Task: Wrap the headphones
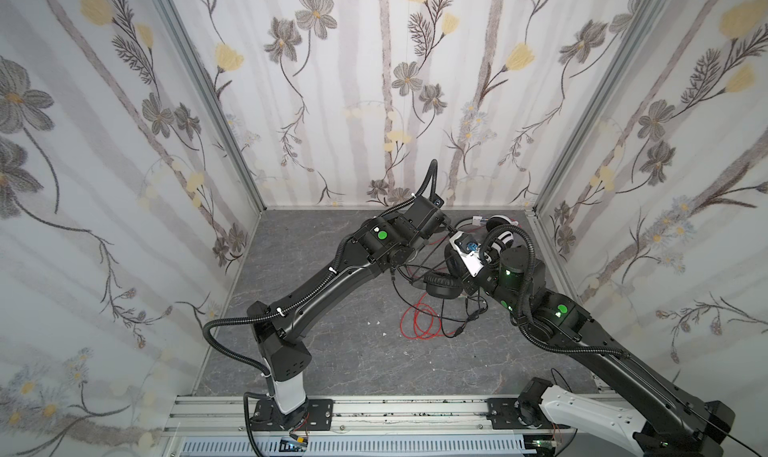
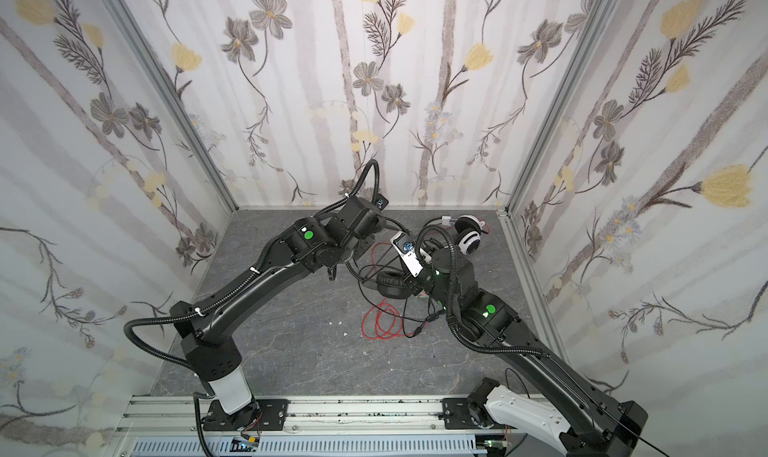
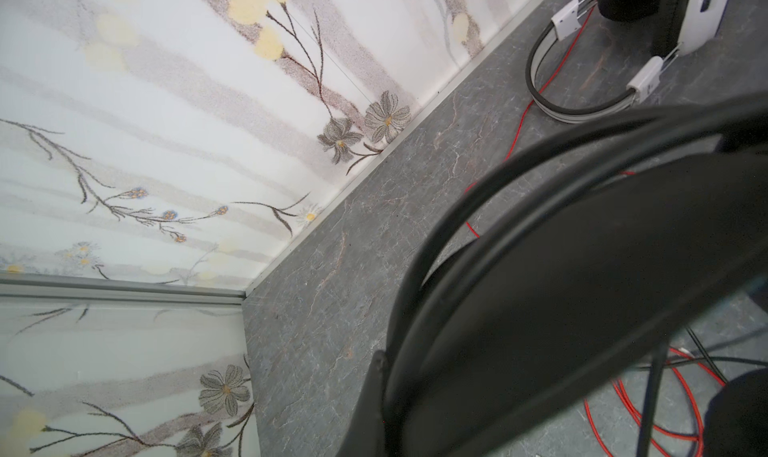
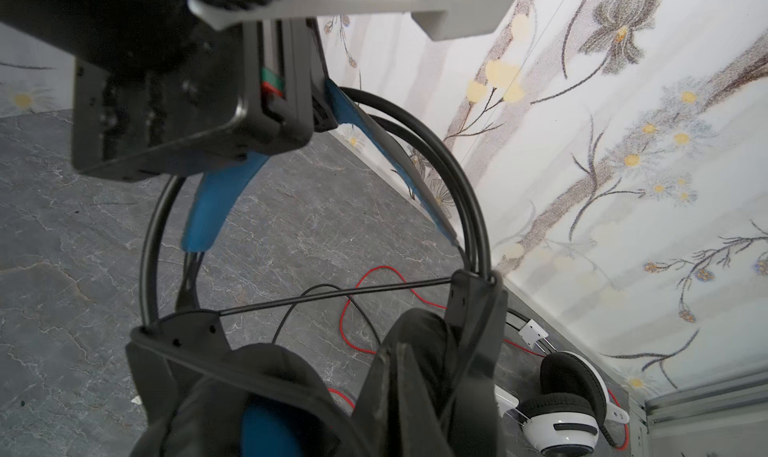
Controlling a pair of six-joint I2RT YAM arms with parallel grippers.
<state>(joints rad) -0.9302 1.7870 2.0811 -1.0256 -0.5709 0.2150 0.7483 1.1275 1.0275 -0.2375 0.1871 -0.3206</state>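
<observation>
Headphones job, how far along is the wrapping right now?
Nothing looks finished. In hand: the left gripper clamps the black headphones by the headband, one run of black cable taut across the earcups. Left: the rest lies loose on the table beside the red cable, and the white headphones sit unwrapped.

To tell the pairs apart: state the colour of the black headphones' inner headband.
Blue: the inner headband shows best in the right wrist view.

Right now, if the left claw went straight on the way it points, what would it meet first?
Most likely the black headphones: their headband crosses close in front of the left claw in its wrist view. The white headphones lie farther on; depth is unclear.
</observation>
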